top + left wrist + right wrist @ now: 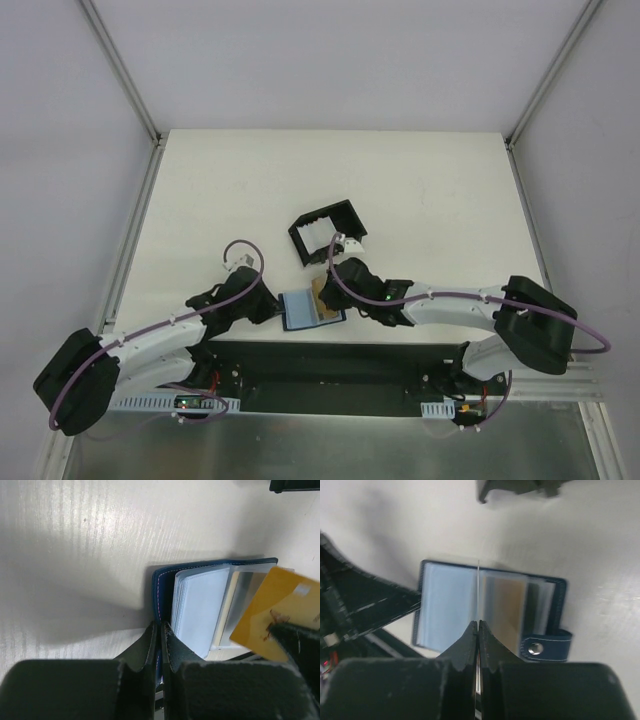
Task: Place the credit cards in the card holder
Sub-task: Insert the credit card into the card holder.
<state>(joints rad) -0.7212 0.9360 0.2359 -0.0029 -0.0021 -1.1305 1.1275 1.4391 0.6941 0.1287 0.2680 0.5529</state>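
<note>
The card holder [303, 312] lies open near the table's front edge, dark blue outside with pale blue-grey sleeves [200, 600] inside. My left gripper [274, 306] is shut on its left cover edge [161, 630]. My right gripper [335, 284] is shut on a yellow-tan credit card [275, 610], held tilted just above the right half of the card holder [445, 605]. In the right wrist view this card shows edge-on as a thin line [478, 580] above the right gripper [478, 626]. A tan card face [507, 605] shows in a sleeve on the right half.
A black open-sided box frame [328, 230] stands just behind the wallet, also at the top of both wrist views [520, 487] [295, 485]. The wallet's snap strap [545, 647] lies folded inward at its right side. The dark base plate [330, 365] runs along the front edge.
</note>
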